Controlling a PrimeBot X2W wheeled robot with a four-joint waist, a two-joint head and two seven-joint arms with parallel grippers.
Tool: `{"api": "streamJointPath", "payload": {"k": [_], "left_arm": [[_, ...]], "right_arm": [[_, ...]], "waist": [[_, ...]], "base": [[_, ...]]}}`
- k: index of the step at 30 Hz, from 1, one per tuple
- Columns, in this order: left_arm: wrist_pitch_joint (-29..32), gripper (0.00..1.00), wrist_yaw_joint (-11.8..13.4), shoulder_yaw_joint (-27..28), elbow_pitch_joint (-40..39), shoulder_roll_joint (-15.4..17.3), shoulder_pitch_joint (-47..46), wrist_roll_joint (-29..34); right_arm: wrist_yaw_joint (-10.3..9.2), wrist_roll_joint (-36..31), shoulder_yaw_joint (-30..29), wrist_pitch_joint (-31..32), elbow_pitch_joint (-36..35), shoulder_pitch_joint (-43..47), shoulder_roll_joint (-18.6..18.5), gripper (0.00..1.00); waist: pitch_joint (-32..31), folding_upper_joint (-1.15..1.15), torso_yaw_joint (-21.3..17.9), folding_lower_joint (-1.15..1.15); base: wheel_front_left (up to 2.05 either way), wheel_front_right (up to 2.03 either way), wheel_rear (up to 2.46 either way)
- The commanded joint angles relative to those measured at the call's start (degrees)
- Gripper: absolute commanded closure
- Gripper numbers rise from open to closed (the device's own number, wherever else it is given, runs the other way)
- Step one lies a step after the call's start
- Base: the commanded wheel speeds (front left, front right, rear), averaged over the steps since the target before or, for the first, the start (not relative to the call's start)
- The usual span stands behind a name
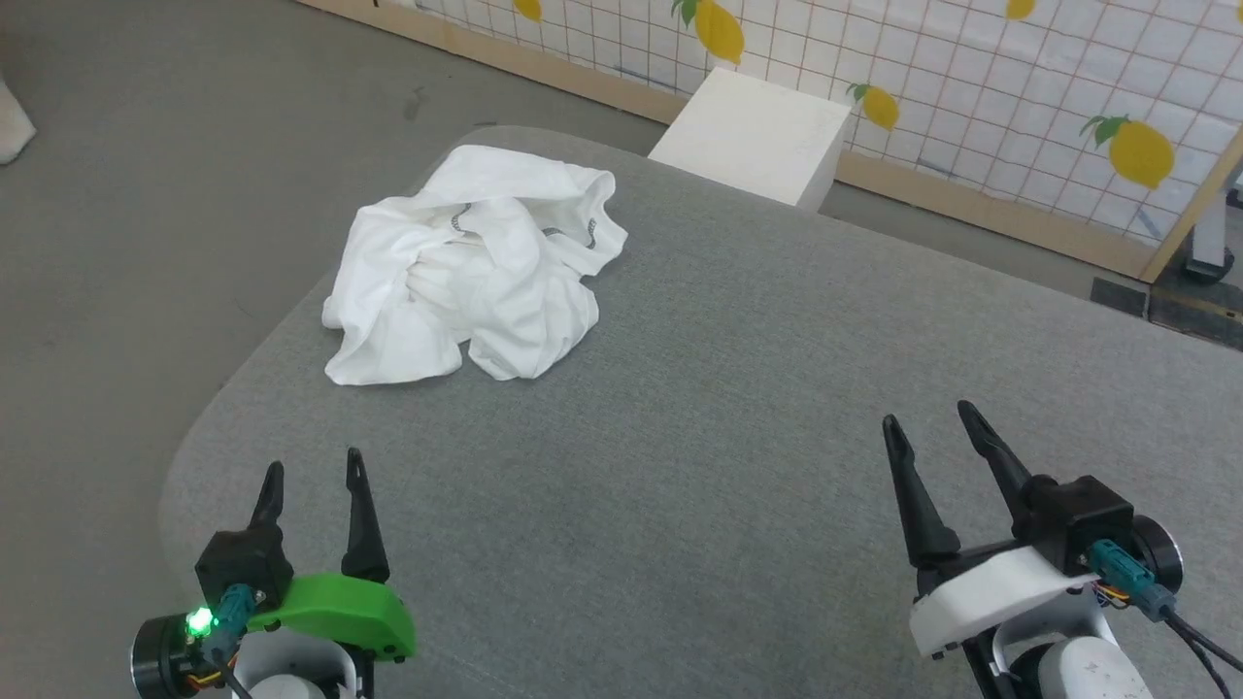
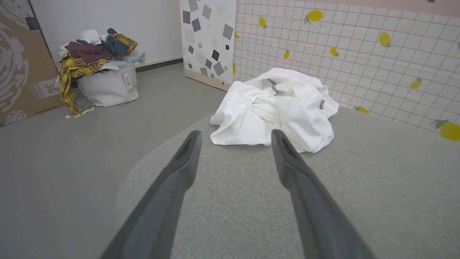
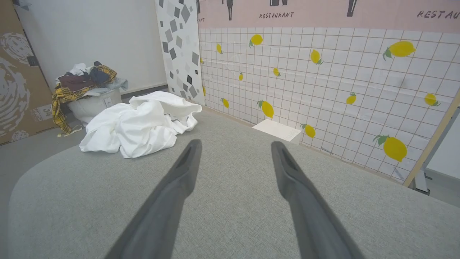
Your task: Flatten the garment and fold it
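Observation:
The garment (image 1: 476, 267) is a white T-shirt with dark stitched seams, crumpled in a heap on the grey table (image 1: 699, 408) near its far left corner. It also shows in the left wrist view as the garment (image 2: 276, 111) just beyond the fingertips, and in the right wrist view as the garment (image 3: 138, 124) at the left. My left gripper (image 1: 313, 474) hovers open at the near left edge, well short of the heap. Far off at the near right, my right gripper (image 1: 927, 419) is open too. Both hold nothing.
A white box (image 1: 753, 136) stands on the floor behind the table, against a lemon-patterned partition (image 1: 971, 107). A laundry basket (image 2: 106, 84) heaped with clothes sits on the floor beyond the table's left side. The table's left corner (image 1: 209, 427) is rounded.

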Motion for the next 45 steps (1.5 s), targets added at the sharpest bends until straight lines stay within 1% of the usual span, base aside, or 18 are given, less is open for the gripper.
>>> {"api": "streamJointPath", "payload": {"k": [1,11,14,17,19,21,24,28,32,34,38,42,45], "left_arm": [[-0.6,0.00,0.6,-0.4,0.1,0.3,0.1,-0.4],[-0.7,0.00,2.3,-1.4,-1.3,0.8,0.8,-1.2],[-1.1,0.00,2.4,-1.4,-1.2,1.2,0.3,-1.9],[-1.2,0.00,0.9,-1.9,-0.6,1.4,-1.4,-2.8],[-0.9,0.00,-0.8,-2.5,0.2,1.4,-3.6,-3.7],[0.2,0.00,-2.6,-3.1,1.8,1.7,-7.3,-4.6],[2.0,0.00,-4.5,-3.5,4.3,2.0,-12.9,-5.7],[5.6,0.00,-6.8,-3.1,8.1,2.8,-21.5,-7.9],[9.8,0.00,-8.8,-1.8,12.1,4.4,-30.6,-10.5],[12.6,0.00,-9.6,-0.8,14.3,5.4,-34.8,-12.2],[20.3,0.00,-10.6,0.7,18.6,8.2,-41.7,-15.1],[29.4,0.00,-9.9,2.5,22.3,10.3,-46.4,-18.6],[35.3,0.00,-7.9,4.2,24.4,12.0,-48.6,-20.5]], "right_arm": [[-0.08,0.6,0.2,-0.6,0.3,-1.1,0.1,0.00],[-0.08,1.2,0.3,-1.6,1.2,-1.4,0.1,0.00],[-0.09,1.4,0.3,-1.7,1.3,-1.5,0.1,0.00],[-0.09,1.3,0.2,-1.6,1.0,-1.8,0.2,0.00],[-0.09,1.0,0.1,-1.3,0.5,-2.2,0.2,0.00],[-0.09,0.3,0.2,-0.6,-0.2,-3.0,0.2,0.00],[-0.09,-0.6,0.4,0.1,-1.1,-4.4,0.2,0.00],[-0.09,-1.7,1.3,1.1,-2.4,-6.8,0.2,0.00],[-0.09,-2.9,2.3,1.8,-3.2,-9.2,0.2,0.00],[-0.09,-3.3,2.8,2.0,-3.4,-10.5,0.1,0.00],[-0.09,-3.5,3.7,1.7,-3.5,-13.3,0.0,0.00],[-0.09,-3.2,4.0,1.0,-3.0,-15.3,-0.1,0.00],[-0.09,-2.9,4.5,0.4,-2.2,-16.4,-0.1,0.00]], "waist": [[-0.1,0.00,0.4,0.00],[-0.3,0.00,2.2,0.00],[-0.1,0.00,2.7,0.00],[0.6,0.00,2.8,0.00],[1.7,0.00,2.5,0.00],[3.5,0.00,1.7,0.00],[6.5,0.00,0.1,0.00],[11.7,0.00,-3.0,0.00],[16.8,0.00,-6.2,0.00],[19.2,0.00,-8.0,0.00],[23.7,0.00,-11.6,0.00],[27.4,0.00,-14.5,0.00],[29.4,0.00,-16.5,0.00]], "base": [[0.00,0.00,0.00],[0.00,0.00,0.00],[0.00,0.00,0.00],[0.00,0.00,0.00],[0.00,0.00,0.00],[0.00,0.00,0.00],[0.00,0.00,0.00],[0.00,0.00,0.00],[0.00,0.00,0.00],[0.00,0.00,0.00],[0.00,0.00,0.00],[0.00,0.00,0.00],[0.00,0.00,0.00]]}}
